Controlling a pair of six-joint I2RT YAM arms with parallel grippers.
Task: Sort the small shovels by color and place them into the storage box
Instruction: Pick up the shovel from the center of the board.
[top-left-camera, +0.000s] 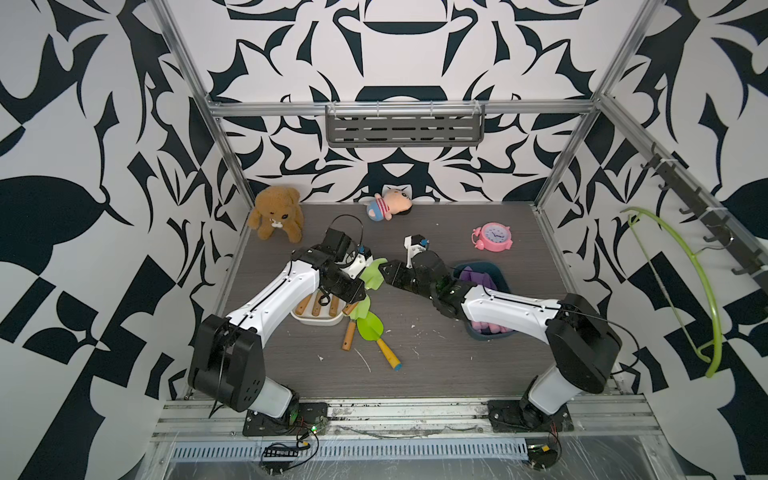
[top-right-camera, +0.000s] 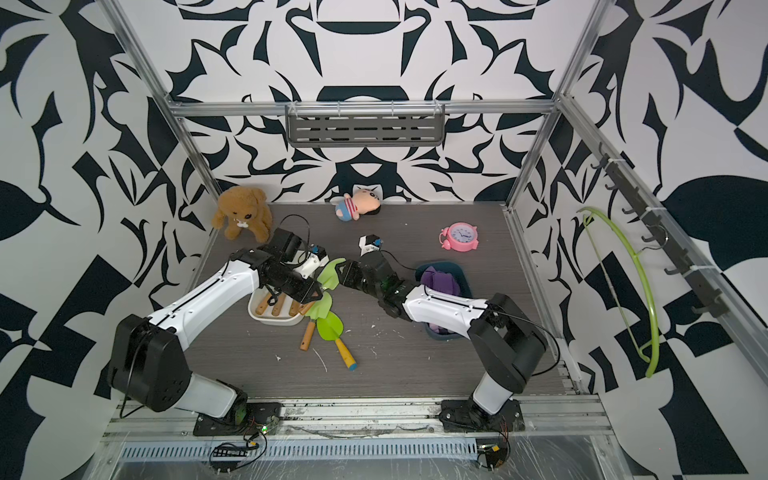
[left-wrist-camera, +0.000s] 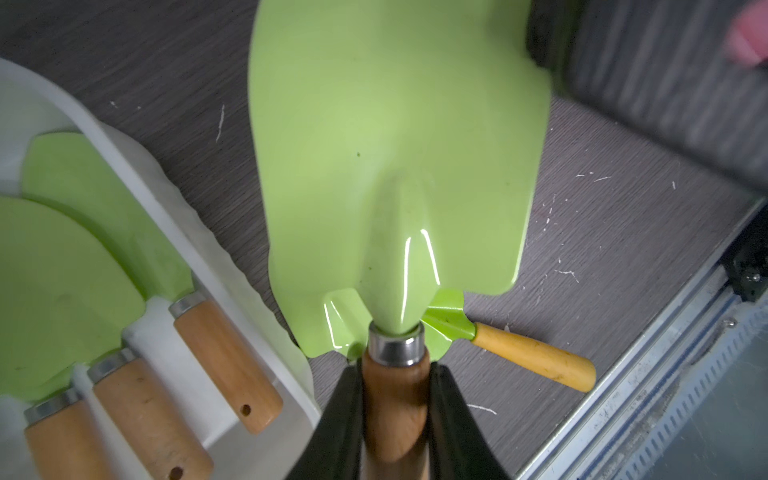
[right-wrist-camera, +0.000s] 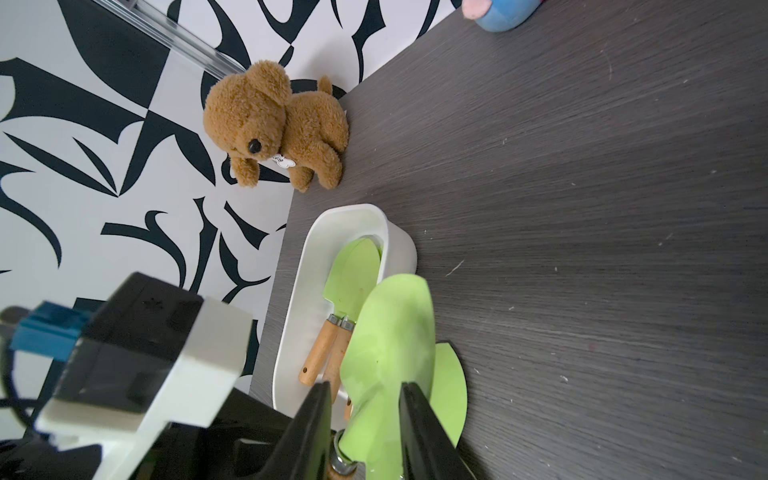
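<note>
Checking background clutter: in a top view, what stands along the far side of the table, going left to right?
Brown plush dog → small doll in a striped shirt → pink twin-bell alarm clock

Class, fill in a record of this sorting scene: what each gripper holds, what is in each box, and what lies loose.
left gripper: shut on a green shovel's brown handle
right gripper: open at a green blade; whether of that shovel, unclear
white box: three green shovels
blue box: purple shovels, count unclear
loose on table: yellow-handled green shovel, brown-handled one
</note>
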